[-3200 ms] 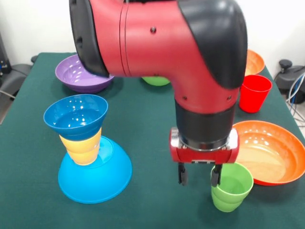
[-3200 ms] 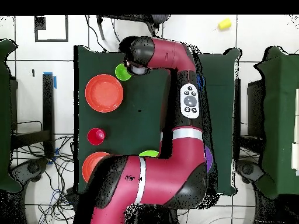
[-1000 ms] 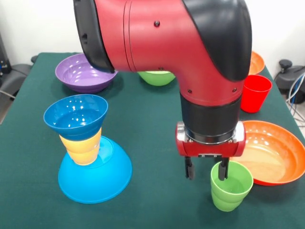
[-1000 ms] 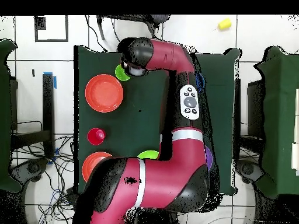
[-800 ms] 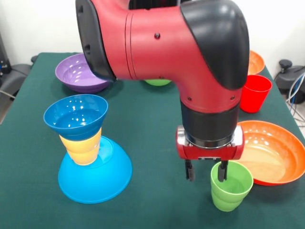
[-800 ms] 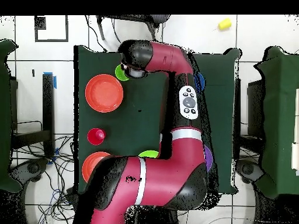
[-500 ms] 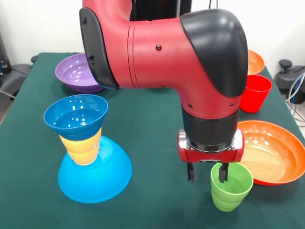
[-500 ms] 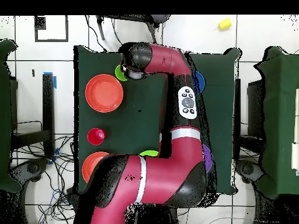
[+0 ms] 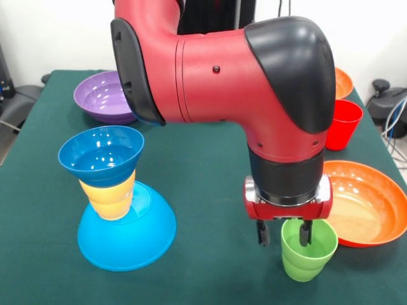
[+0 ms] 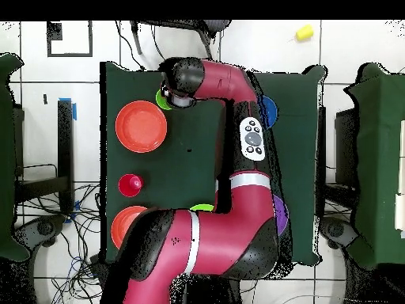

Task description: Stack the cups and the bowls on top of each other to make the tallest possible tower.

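Green cup [image 9: 308, 248] sits at lower right of front view, beside orange bowl [image 9: 362, 201]. Gripper [image 9: 284, 233] came lower vs 1 s ago; fingers apart, one inside the rim, one outside. Grasp seems close, tower [image 9: 114, 197] waits at left.

Bench cover: a dark green cloth [image 9: 191, 165] lies over the bench [image 10: 202, 134] from edge to edge.
Floor: white tiles [image 10: 348, 39] with dark seams lie around the bench in the overhead view.
Yellow object: small, lying on the floor [image 10: 304, 32] beyond the bench's top edge; what it is cannot be told.
Cables: a tangle of dark cables [image 10: 67, 229] lies on the floor along the bench's left side.
Blue tape: a short strip [image 10: 66, 105] is stuck to the floor near the bench's left edge.
Side tables: two more green-covered surfaces, one [image 10: 378, 150] at the right edge and one [image 10: 9, 158] at the left.
Wall: plain white [image 9: 44, 32] behind the bench in the front view.
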You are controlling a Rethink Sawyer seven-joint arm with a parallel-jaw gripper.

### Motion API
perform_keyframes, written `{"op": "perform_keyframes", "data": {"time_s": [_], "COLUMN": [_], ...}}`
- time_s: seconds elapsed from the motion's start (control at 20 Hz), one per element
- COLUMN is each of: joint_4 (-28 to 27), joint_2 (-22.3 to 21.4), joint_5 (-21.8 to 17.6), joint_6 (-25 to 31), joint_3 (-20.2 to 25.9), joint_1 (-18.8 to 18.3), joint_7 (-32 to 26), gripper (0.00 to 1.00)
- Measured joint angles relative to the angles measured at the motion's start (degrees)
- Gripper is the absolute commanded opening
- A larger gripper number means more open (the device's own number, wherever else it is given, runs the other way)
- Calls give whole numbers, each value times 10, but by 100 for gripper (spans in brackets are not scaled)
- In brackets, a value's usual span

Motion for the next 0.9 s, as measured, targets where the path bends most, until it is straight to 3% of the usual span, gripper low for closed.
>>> {"op": "perform_keyframes", "data": {"time_s": [0.15,0.2,0.9], "joint_4": [-10,-20,-44], "joint_2": [11,25,41], "joint_5": [0,0,1], "joint_6": [-2,-2,-2], "joint_3": [3,7,17], "joint_1": [0,0,-1], "joint_7": [0,0,0], "gripper": [100,0,0]}}
